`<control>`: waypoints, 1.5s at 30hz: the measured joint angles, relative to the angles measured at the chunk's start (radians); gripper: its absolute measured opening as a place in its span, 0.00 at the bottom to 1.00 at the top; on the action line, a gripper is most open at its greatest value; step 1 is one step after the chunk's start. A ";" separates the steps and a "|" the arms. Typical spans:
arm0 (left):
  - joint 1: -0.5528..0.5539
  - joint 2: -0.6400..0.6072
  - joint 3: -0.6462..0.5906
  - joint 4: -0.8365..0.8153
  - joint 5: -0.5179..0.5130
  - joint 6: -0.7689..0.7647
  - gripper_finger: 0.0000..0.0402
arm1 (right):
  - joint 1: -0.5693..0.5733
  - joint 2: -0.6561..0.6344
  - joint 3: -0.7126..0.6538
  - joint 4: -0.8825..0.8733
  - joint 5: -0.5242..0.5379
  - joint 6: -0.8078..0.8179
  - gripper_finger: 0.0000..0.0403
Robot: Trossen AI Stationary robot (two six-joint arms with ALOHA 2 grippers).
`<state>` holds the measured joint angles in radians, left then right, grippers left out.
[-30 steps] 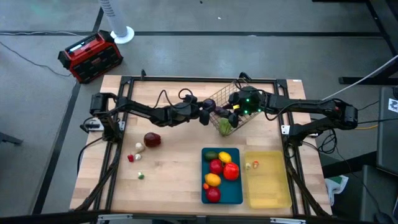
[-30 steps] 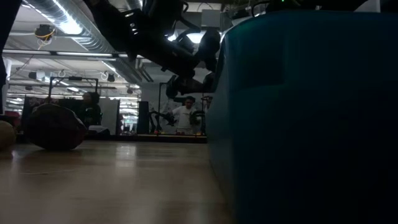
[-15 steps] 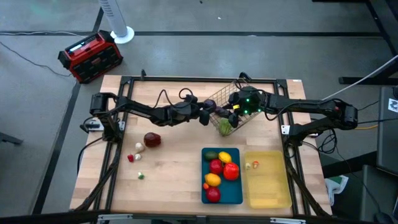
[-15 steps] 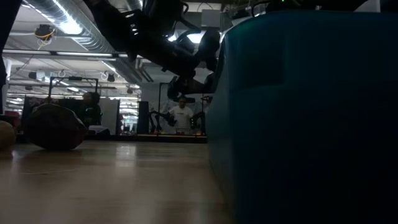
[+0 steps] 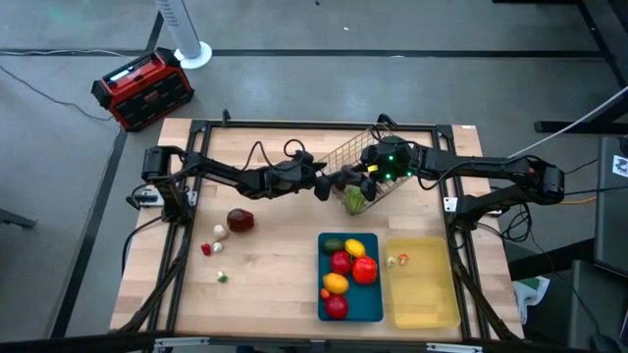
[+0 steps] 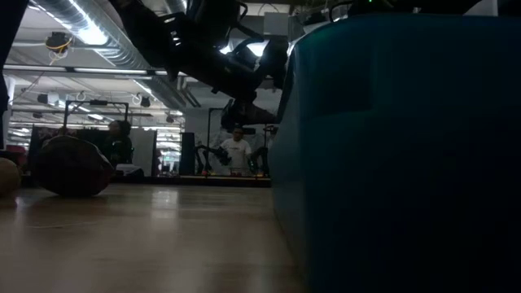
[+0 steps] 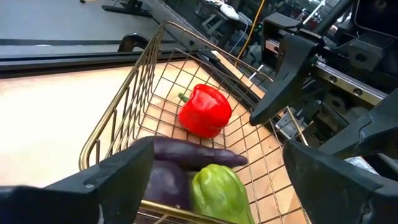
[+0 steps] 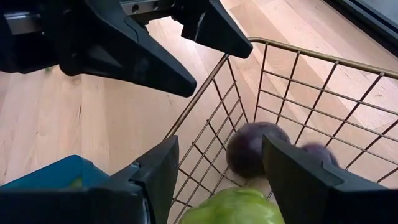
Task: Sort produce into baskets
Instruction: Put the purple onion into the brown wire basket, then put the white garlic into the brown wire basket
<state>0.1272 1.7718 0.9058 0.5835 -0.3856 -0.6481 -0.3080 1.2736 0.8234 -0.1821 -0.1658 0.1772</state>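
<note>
Both arms meet at the wire basket (image 5: 355, 167) near the worktop's (image 5: 275, 275) far edge. The left end effector (image 5: 332, 182) sits at the basket's open mouth, fingers spread wide, holding nothing. The right end effector (image 5: 365, 182) is also over the basket, fingers apart and empty.

The left wrist view alone shows a red pepper (image 7: 205, 111) deep in the basket, with a purple eggplant (image 7: 186, 163) and a green pepper (image 7: 219, 190) near the rim. The right wrist view shows the eggplant (image 8: 255, 149) and the green pepper (image 8: 233, 207), not the red one.

In the high view, toward the near edge from the basket, the blue tray (image 5: 325, 294) holds red, yellow and green pieces; the yellow tray (image 5: 432, 294) is just beside it. A dark red piece (image 5: 239, 220) and small bits lie loose off to the basket's left. The low view shows the blue tray's wall (image 6: 399, 155).
</note>
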 joint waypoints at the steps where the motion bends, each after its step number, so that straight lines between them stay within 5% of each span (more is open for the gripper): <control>1: 0.000 0.000 0.000 0.000 0.000 0.001 0.89 | 0.000 0.000 0.000 0.000 0.000 0.000 0.56; 10: 0.000 -0.105 -0.001 -0.056 0.060 0.211 0.90 | 0.000 0.000 0.000 0.000 0.000 0.000 0.56; 19: -0.010 -0.346 -0.001 -0.438 0.063 0.279 0.90 | 0.000 0.000 0.000 0.001 0.001 0.000 0.56; 24: -0.024 -0.473 -0.001 -0.679 0.076 0.244 0.91 | 0.000 0.000 0.000 0.000 0.001 0.000 0.56; 29: -0.049 -0.551 -0.001 -0.914 0.195 0.176 0.91 | 0.000 0.000 0.000 0.000 0.001 0.000 0.56; 45: -0.262 -0.646 -0.001 -1.732 0.300 -0.208 0.91 | 0.000 0.000 0.000 -0.002 0.001 0.000 0.56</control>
<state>-0.1346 1.1258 0.9051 -1.1482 -0.0853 -0.8563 -0.3080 1.2732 0.8234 -0.1837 -0.1652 0.1772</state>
